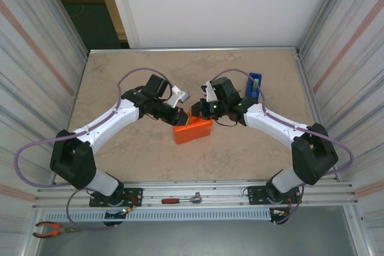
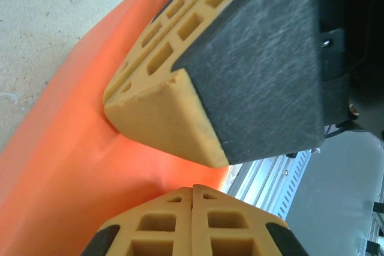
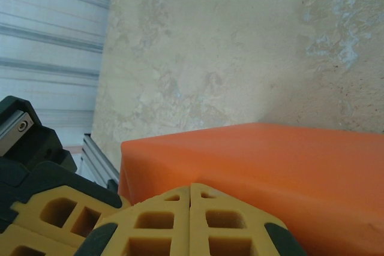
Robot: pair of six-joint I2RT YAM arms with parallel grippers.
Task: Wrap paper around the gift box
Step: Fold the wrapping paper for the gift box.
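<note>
The gift box [image 1: 193, 130] sits mid-table as a squarish parcel covered by the bright orange paper [image 3: 270, 160]; none of the box's own surface shows. My left gripper [image 1: 186, 120] is shut, its tips [image 2: 192, 187] resting against the paper [image 2: 72, 166] at the parcel's far top edge. From the right, my right gripper [image 1: 197, 112] is also shut, with its tips [image 3: 191, 185] at the parcel's top. The two grippers nearly meet tip to tip; the right gripper's fingers [image 2: 180, 88] loom close in the left wrist view. Nothing is held between either pair of jaws.
A blue tape dispenser [image 1: 255, 85] stands upright at the back right, behind the right arm. A red-handled tool [image 1: 180, 199] lies on the rail at the near edge, and orange-handled pliers [image 1: 51, 229] lie at the bottom left. Metal walls flank the table.
</note>
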